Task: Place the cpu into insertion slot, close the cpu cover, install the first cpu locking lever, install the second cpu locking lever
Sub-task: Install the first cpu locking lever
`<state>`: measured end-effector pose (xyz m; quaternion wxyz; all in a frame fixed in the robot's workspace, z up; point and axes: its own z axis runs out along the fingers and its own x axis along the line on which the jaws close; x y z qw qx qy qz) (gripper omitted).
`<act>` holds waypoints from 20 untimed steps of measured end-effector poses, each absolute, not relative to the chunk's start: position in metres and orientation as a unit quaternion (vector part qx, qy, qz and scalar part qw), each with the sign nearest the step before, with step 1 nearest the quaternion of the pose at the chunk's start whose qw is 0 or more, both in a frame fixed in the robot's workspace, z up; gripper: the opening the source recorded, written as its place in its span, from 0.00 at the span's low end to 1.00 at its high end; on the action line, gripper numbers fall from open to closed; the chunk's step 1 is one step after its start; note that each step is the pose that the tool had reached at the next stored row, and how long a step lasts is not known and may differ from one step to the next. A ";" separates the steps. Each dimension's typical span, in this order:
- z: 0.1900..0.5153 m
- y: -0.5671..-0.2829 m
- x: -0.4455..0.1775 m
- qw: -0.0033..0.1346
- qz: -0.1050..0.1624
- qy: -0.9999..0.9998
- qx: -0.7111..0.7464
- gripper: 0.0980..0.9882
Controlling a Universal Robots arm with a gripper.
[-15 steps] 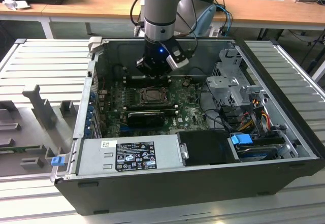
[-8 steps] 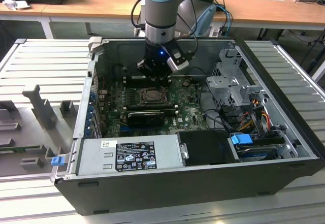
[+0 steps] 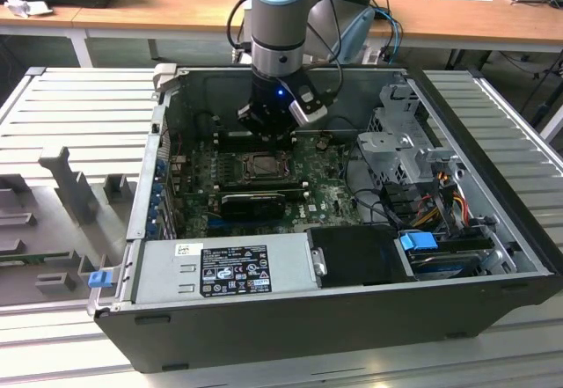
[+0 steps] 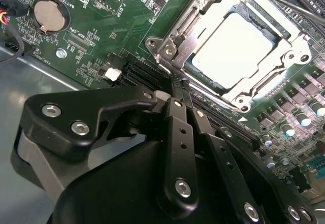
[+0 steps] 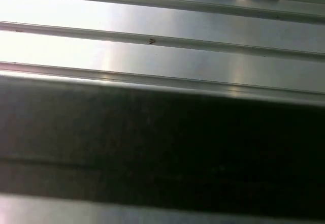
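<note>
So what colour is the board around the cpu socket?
Green, with small silver and black parts on it; the motherboard shows best in the second wrist view.

In the second wrist view the pincer (image 4: 179,89) covers the near motherboard (image 4: 127,26), its finger bases cut off, while the cpu cover's (image 4: 203,10) far corner leaves frame.

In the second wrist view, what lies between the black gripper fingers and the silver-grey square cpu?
The near side of the thin silvery cpu cover, which frames the cpu, lies just ahead of the black gripper.
</note>
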<state>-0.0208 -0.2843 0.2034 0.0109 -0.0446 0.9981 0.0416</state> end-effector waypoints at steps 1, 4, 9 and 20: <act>0.203 -0.285 -0.021 0.011 0.042 0.998 -0.045 0.01; 0.201 -0.285 -0.021 0.011 0.042 0.998 -0.045 0.01; 0.200 -0.285 -0.021 0.011 0.047 0.998 -0.045 0.01; 0.214 -0.288 -0.021 0.011 0.047 0.998 -0.045 0.01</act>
